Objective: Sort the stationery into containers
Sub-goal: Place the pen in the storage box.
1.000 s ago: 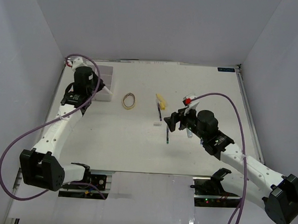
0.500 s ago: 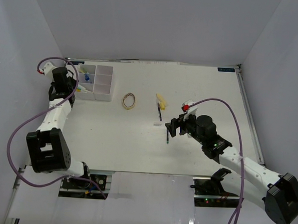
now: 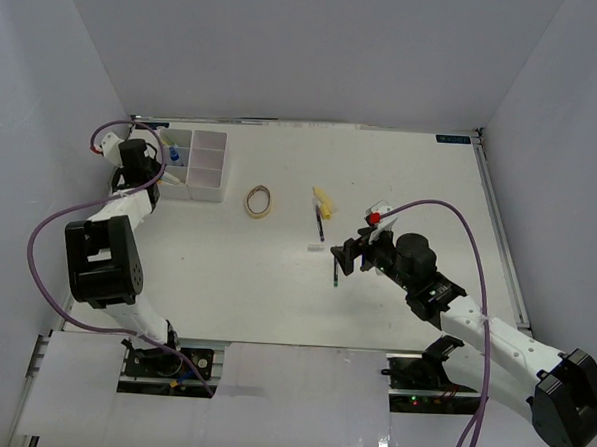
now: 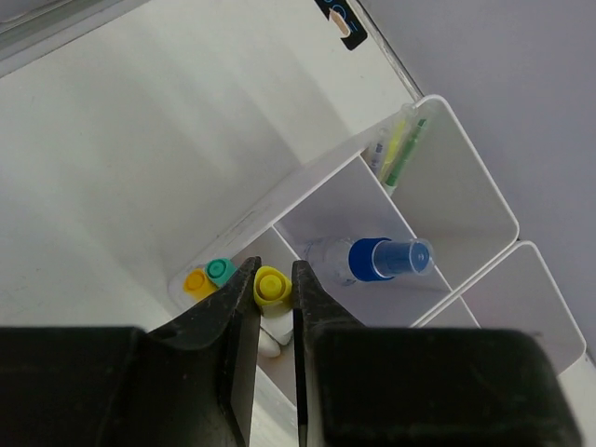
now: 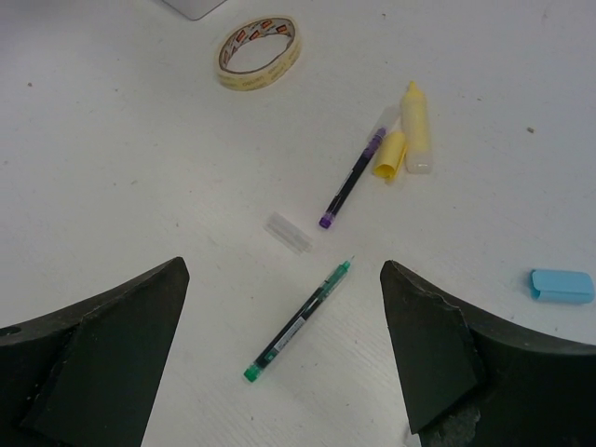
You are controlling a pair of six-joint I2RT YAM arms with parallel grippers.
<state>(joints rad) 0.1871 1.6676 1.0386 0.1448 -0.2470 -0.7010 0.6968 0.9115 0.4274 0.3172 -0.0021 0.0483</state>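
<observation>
1. Left end effector [image 4: 274, 264]: jaws drawn almost together on a yellow-capped marker, just left of the tray.
2. White organizer tray [image 3: 205, 191]: six compartments, far-left part of the counter [image 3: 430, 190]. All contents listed are in the left column.
   - Far cell: green and yellow pens [image 4: 399, 154] leaning in the corner.
   - Middle cell: blue-capped bottle [image 4: 372, 259] on its side.
   - Near cell: markers [image 4: 221, 271] capped orange, green and yellow, lying on their sides.
3. Roll of tape [image 5: 259, 53]: flat on the counter, right of the tray and apart from it.
4. Yellow highlighter [image 5: 418, 126]: a loose yellow cap [image 5: 389, 155] lies just beside it.
5. Purple-tipped dark pen [image 5: 352, 179]: beside that cap.
6. Clear cap [image 5: 288, 233]: lies between the dark pen and the green pen.
7. Green pen [image 5: 298, 323]: lies on the counter below the right end effector.
8. Right end effector [image 5: 284, 270]: jaws spread wide and empty, above the green pen.
9. Light blue eraser [image 5: 562, 285]: right of the green pen, apart from it.
</observation>
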